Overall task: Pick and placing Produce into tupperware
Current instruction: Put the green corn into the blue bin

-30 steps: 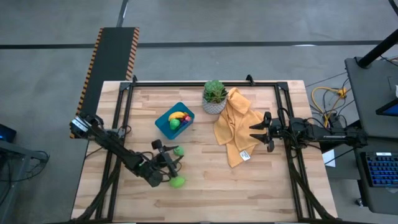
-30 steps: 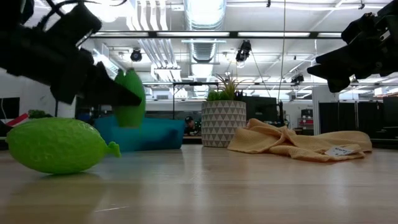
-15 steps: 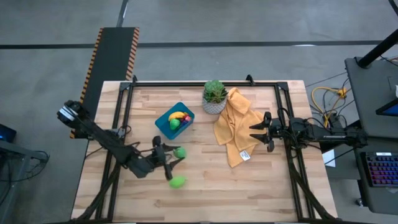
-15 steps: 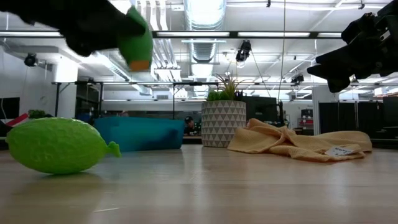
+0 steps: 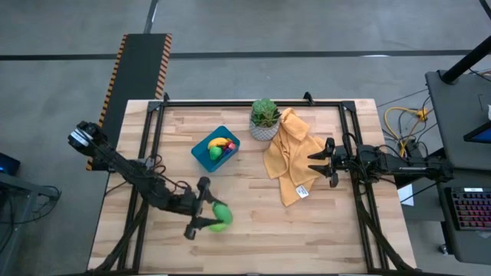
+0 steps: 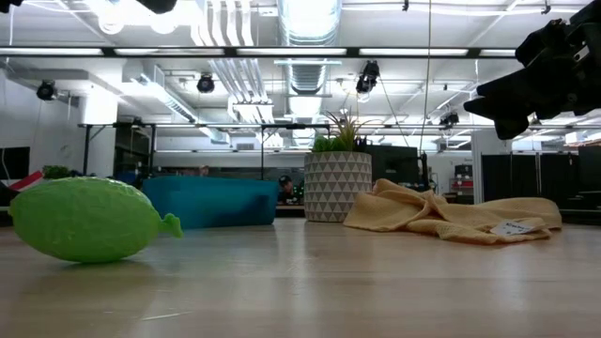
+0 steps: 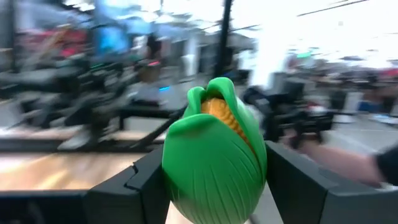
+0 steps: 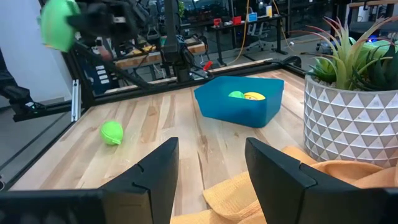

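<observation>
From above, the blue tupperware [image 5: 215,148] sits on the wooden table [image 5: 253,238] just beside the potted plant [image 5: 265,119], already containing a yellow banana [image 5: 219,142] and a green piece. The left gripper [image 5: 201,208] is well away from the tupperware toward the table's near side, over a green shape; from here the held piece and the one on the table cannot be told apart. The right gripper [image 5: 313,161] waits past the yellow cloth [image 5: 290,157] from the tupperware, fingers apart and empty.

At table height, a green lime-like toy [image 6: 86,219] lies on the wood in front of the tupperware [image 6: 208,200]; the plant pot [image 6: 337,186] stands just beside the container.

The left wrist view shows a green corn cob toy [image 7: 214,155] clamped between both dark fingers [image 7: 140,180].

The right wrist view shows its own fingers [image 8: 158,171] spread on nothing, the tupperware [image 8: 239,99] near the pot, and the lime toy [image 8: 111,132] lying well apart from it.
</observation>
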Controlling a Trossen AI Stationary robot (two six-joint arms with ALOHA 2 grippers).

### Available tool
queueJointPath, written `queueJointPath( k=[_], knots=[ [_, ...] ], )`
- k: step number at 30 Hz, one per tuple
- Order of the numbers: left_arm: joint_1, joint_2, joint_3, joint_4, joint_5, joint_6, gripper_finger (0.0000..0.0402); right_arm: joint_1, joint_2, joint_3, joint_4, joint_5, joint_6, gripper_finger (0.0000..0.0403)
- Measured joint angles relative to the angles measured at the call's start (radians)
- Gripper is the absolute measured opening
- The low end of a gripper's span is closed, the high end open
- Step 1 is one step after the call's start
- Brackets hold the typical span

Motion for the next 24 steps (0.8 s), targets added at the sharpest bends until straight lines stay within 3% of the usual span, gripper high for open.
queueJointPath(
  k=[5,8,17,24],
  knots=[
    [0.0,0.003,0.0,0.095,0.167,0.037,0.0209,0.0,0.0,0.0,0.0,0.0,0.0,0.0178],
    [0.0,0.003,0.0,0.106,0.188,0.048,0.0209,0.0,0.0,0.0,0.0,0.0,0.0,0.0178],
    [0.0,0.003,0.0,0.101,0.18,0.083,0.0209,0.0,0.0,0.0,0.0,0.0,0.0,0.0178],
    [0.013,-0.013,-0.002,-0.003,0.019,0.134,0.0209,0.0,0.0,0.0,0.0,0.0,0.006,0.0178]
  ],
)
